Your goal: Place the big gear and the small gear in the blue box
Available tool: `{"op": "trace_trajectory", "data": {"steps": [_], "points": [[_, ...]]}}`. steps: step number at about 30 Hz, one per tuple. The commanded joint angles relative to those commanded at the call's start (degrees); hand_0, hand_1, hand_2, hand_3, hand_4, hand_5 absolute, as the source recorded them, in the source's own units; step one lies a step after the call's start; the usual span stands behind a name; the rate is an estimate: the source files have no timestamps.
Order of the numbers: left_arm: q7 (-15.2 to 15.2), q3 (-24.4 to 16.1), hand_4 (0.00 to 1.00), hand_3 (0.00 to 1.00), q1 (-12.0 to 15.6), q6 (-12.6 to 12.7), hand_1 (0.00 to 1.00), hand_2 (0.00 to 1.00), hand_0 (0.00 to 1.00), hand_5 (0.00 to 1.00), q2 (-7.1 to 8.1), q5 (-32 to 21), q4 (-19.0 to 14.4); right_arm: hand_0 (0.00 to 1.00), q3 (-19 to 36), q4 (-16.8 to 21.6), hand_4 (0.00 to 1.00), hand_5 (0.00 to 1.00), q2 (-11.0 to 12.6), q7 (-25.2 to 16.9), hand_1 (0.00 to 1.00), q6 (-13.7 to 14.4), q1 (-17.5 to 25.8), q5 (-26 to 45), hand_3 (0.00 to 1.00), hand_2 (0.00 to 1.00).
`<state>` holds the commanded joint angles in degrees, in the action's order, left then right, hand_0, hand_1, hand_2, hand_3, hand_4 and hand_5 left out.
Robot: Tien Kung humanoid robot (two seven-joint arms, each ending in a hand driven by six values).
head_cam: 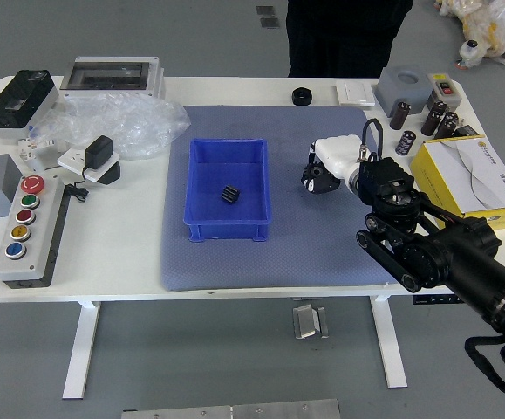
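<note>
My right hand (321, 176), black with a white back, is low over the blue-grey mat, to the right of the blue box (227, 229). Its far end is dark, and I cannot tell whether a gear is in or under it. A small black gear (230, 194) lies inside the blue box, on its floor right of the middle. My left arm is out of view.
A black ring-shaped object (302, 96) sits beyond the mat. Right: yellow-and-white box (470, 179), dark cylinders (406, 142). Left: button panel (34, 229), clear plastic bag (117, 122). A person in dark clothing (346, 35) stands at the far side.
</note>
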<state>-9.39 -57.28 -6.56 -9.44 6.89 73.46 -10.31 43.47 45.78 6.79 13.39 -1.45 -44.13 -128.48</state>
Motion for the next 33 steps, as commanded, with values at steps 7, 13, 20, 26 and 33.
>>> {"op": "trace_trajectory", "data": {"steps": [7,13,20,26,33], "points": [[0.0,-0.2,0.669,0.822,0.1,0.0,0.815,0.793,0.849,0.309,0.11,0.0,0.0,0.549,1.4,2.4,0.541,0.340,1.3,0.4,0.422,-0.3,-0.4,-0.9,0.641,0.489],[0.0,-0.4,0.669,0.822,0.1,0.0,0.815,0.793,0.849,0.309,0.19,0.0,0.0,0.554,3.1,6.1,0.546,0.335,2.3,1.1,0.424,-0.7,-1.1,-1.5,0.640,0.489],[0.0,-0.7,0.669,0.822,0.2,-0.1,0.815,0.793,0.849,0.309,0.31,0.1,0.0,0.553,3.7,13.4,0.548,0.331,3.0,2.3,0.424,-1.2,-1.6,-1.5,0.640,0.489],[-0.1,-0.9,0.669,0.821,0.2,-0.2,0.814,0.793,0.849,0.311,0.31,0.4,0.0,0.553,2.5,18.8,0.549,0.332,1.6,2.8,0.426,-1.2,-1.7,-1.5,0.638,0.489],[-0.2,-0.9,0.668,0.822,0.1,-0.4,0.815,0.793,0.849,0.309,0.25,0.8,0.0,0.553,0.1,21.0,0.549,0.330,-1.8,3.1,0.426,-0.8,-1.2,-1.5,0.638,0.489]]}}
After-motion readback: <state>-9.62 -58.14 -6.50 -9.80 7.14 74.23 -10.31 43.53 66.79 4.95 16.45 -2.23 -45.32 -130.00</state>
